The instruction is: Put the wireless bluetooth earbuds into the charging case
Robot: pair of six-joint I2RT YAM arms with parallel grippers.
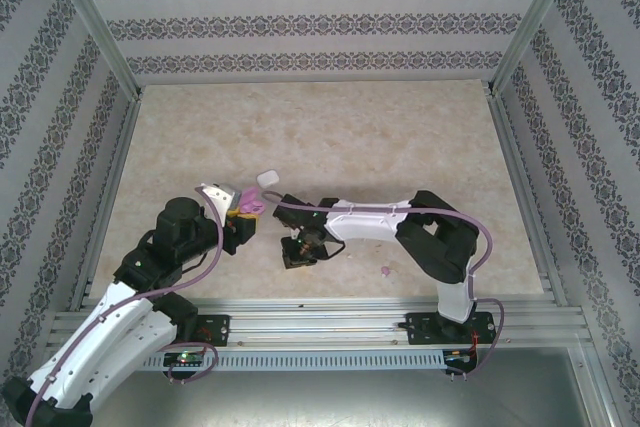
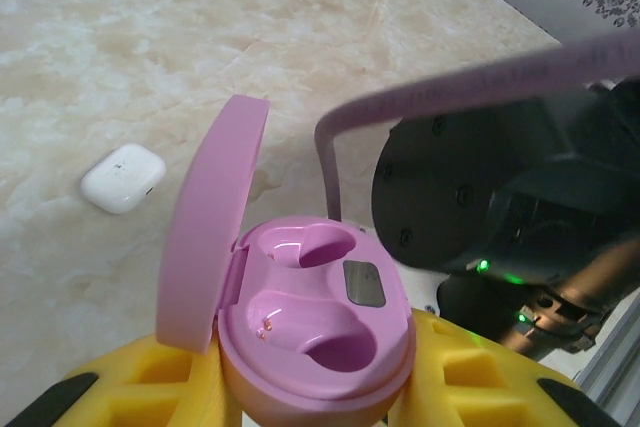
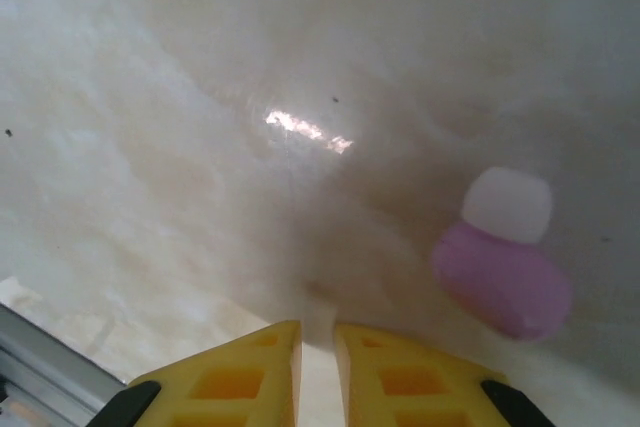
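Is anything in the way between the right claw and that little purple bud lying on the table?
Nothing visible does. The bud lies on bare table, ahead and to the right of the right gripper, with only tabletop between them. The purple case stands open, both sockets empty.

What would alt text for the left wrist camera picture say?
An open purple charging case, both earbud wells empty, held in the left gripper. A closed white case lies on the marbled table behind; the right arm is at right.
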